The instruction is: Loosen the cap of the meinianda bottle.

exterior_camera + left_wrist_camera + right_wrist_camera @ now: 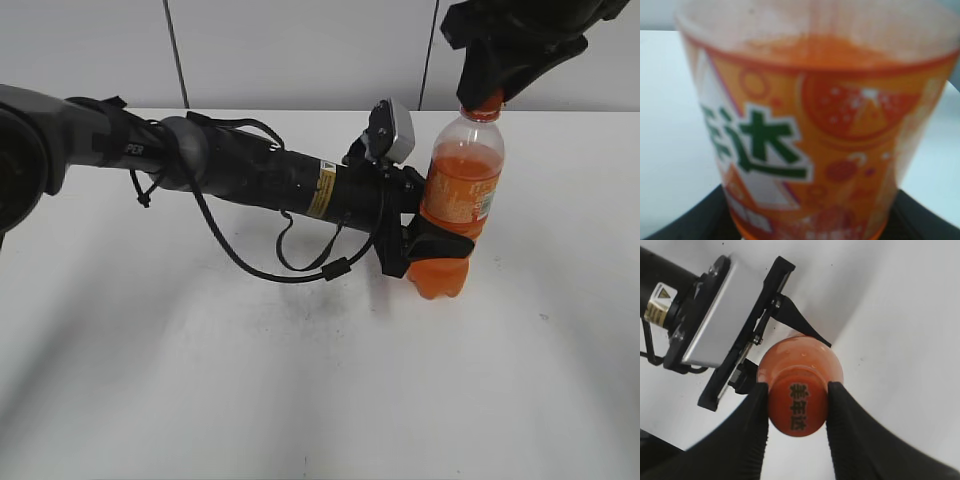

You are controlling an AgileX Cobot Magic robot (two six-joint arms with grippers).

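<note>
The meinianda bottle (pixel 458 205) stands upright on the white table, clear plastic with orange drink and an orange label. My left gripper (pixel 428 245) is shut on its lower body from the left. In the left wrist view the label (pixel 805 150) fills the frame, with the black jaws at both bottom corners. The orange cap (pixel 483 107) tops the bottle. My right gripper (pixel 490 85) comes down from above and is shut on it. In the right wrist view the cap (pixel 798 407), with dark characters on top, sits squeezed between my two black fingers (pixel 796 425).
The left arm (pixel 250 170) lies stretched across the table from the left, with a looping black cable (pixel 300 270) below it. The white table (pixel 250 380) extends in front, and a grey panelled wall (pixel 300 50) stands behind.
</note>
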